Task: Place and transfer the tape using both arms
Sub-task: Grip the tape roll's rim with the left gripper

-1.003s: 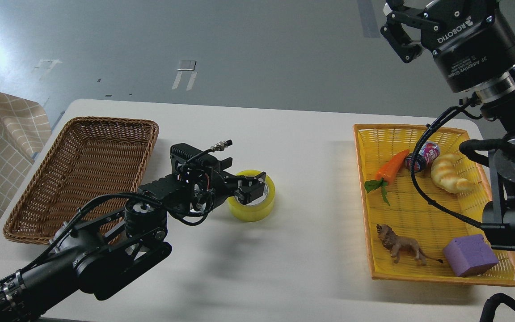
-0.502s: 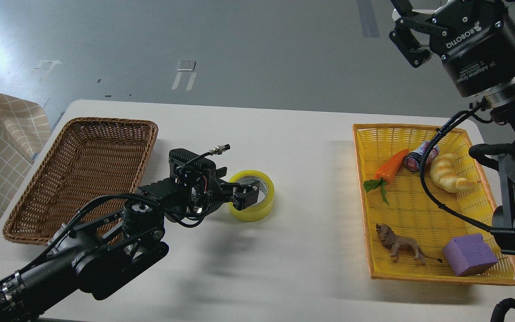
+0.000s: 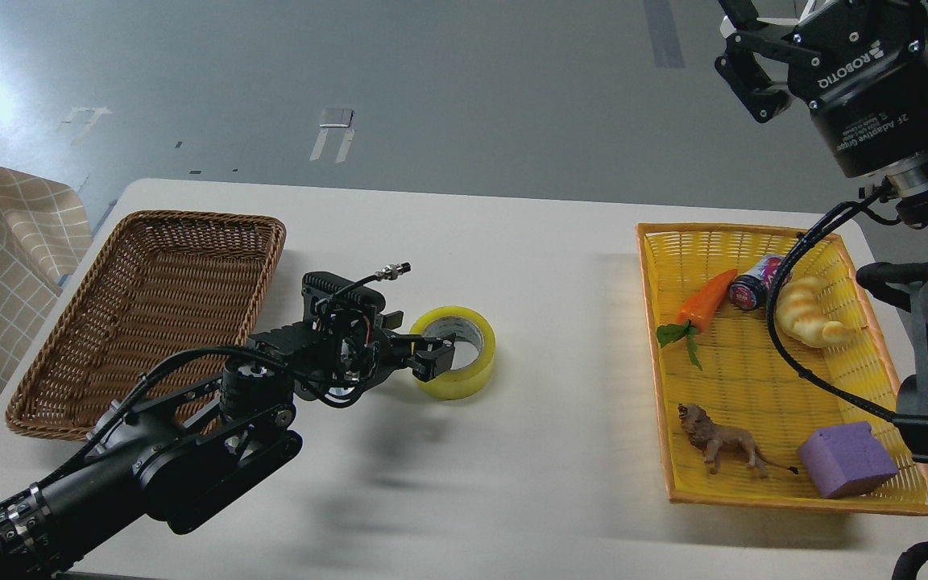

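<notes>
Underneath, pale table (image 3: 528, 451) with two baskets, grey floor (image 3: 464, 89) beyond.

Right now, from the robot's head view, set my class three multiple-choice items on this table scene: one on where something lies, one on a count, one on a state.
1. Where does the tape lie?
A. In the brown wicker basket
B. On the bare table between the two baskets
C. In the yellow basket

2. How many things lie in the yellow basket?
A. Three
B. Five
C. Seven

3. What state is the brown wicker basket in?
A. Empty
B. Holding the tape
C. Turned upside down

Answers:
1. B: the roll sits on the white table, with the left gripper at its near rim.
2. B: a carrot, a small can, a croissant, a toy lion and a purple block.
3. A: only its woven bottom shows, open side up.
</notes>
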Action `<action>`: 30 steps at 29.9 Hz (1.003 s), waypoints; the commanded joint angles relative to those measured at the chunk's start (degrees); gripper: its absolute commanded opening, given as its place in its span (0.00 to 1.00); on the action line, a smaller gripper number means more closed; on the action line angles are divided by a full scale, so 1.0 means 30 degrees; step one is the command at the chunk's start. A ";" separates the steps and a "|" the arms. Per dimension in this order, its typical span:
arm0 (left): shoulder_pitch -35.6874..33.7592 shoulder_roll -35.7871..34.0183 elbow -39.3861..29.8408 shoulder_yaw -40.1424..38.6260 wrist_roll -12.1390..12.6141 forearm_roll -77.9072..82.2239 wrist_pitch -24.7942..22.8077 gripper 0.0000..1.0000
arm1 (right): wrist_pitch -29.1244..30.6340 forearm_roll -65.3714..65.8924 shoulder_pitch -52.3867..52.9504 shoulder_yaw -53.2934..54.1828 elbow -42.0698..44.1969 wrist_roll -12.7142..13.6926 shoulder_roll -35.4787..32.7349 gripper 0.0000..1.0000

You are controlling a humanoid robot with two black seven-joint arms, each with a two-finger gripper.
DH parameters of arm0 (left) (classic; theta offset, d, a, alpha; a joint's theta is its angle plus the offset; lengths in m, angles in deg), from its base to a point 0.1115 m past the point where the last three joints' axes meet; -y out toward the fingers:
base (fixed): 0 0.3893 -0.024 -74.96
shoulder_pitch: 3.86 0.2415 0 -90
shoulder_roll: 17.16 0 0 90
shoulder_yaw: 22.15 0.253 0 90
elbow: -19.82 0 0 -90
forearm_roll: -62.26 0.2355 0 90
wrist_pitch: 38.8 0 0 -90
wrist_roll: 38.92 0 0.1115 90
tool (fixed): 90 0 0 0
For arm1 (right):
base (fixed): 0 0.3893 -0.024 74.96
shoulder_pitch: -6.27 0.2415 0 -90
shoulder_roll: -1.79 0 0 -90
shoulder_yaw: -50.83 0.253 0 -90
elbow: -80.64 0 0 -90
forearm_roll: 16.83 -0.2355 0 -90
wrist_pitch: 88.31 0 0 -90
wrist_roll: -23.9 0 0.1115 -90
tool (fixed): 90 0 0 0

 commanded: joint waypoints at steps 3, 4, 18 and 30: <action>-0.0548 0.0096 0.0203 -0.0004 0.0001 -0.0725 -0.0531 0.52 | 0.0030 -0.0001 -0.0396 0.0132 -0.0011 0.0000 -0.0003 1.00; -0.0723 0.0067 0.0203 -0.0004 0.0001 -0.1047 -0.0591 0.47 | 0.0030 -0.0001 -0.0484 0.0132 -0.0011 0.0000 -0.0003 1.00; -0.1135 -0.0109 0.0027 0.0112 0.0001 -0.2545 -0.1060 0.45 | 0.0060 -0.0001 -0.0543 0.0161 -0.0011 0.0000 -0.0003 1.00; -0.1456 -0.0167 -0.0002 0.1226 0.0001 -0.2456 -0.1031 0.29 | 0.0059 -0.0030 -0.0807 0.0542 -0.0098 0.0000 -0.0003 1.00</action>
